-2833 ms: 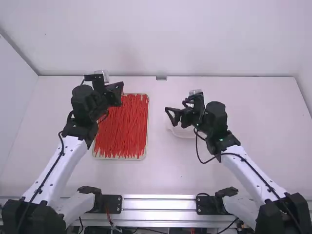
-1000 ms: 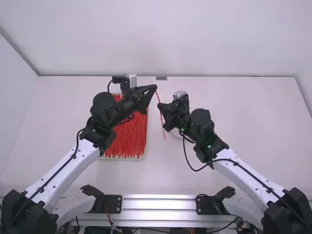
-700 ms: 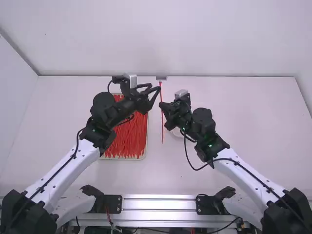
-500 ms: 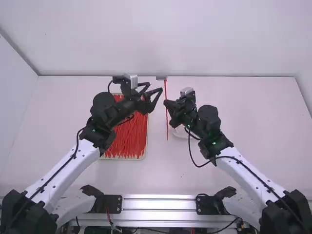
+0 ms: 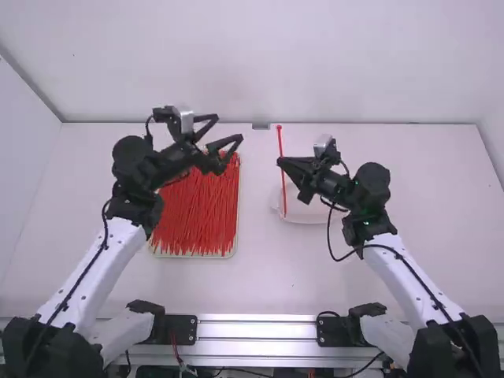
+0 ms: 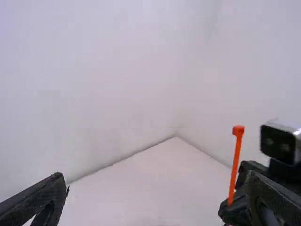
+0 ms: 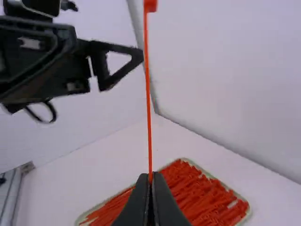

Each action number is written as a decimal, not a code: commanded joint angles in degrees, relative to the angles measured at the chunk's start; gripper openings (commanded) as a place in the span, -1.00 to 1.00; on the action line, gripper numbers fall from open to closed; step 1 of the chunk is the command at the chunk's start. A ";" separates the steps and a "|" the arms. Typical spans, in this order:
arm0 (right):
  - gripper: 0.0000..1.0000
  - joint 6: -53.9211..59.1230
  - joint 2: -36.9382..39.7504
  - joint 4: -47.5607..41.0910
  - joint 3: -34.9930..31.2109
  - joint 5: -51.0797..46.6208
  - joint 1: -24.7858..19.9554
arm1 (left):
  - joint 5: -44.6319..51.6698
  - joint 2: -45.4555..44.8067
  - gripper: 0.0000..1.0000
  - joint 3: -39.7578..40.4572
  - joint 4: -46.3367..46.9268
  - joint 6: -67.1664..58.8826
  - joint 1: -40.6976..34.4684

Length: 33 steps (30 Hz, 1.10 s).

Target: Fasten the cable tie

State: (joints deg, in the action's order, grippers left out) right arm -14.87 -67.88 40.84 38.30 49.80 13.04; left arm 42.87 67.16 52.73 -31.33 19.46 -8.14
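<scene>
A single red cable tie (image 5: pixel 281 185) stands upright, its head (image 5: pixel 278 127) on top. My right gripper (image 5: pixel 283 164) is shut on its strap, above the table right of the tray. In the right wrist view the tie (image 7: pixel 148 94) rises straight from between the shut fingers (image 7: pixel 139 202). My left gripper (image 5: pixel 224 135) hangs open and empty over the tray's far edge, well left of the tie. The left wrist view has both of its own fingers (image 6: pixel 40 202) and, farther off, the tie (image 6: pixel 234 162) in the right gripper (image 6: pixel 235 207).
A flat tray (image 5: pixel 234 236) heaped with a great many red cable ties (image 5: pixel 197 209) lies left of centre; it also appears as the tray (image 7: pixel 188 193) in the right wrist view. A small clear dish (image 5: pixel 307 214) sits under the right gripper. White walls bound the table's far side.
The left gripper let go of the tie, opened and drew back to the left. The right gripper carried the tie to the right, where it now stands upright.
</scene>
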 commanded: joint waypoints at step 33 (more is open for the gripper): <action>-1.00 -6.32 -0.39 21.81 2.08 -0.20 4.33 | 35.34 18.84 0.38 23.82 -13.60 13.14 -6.71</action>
State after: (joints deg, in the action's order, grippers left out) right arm -20.99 -67.92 62.13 38.41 51.07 17.06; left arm 79.72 86.52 74.52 -44.03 29.47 -14.15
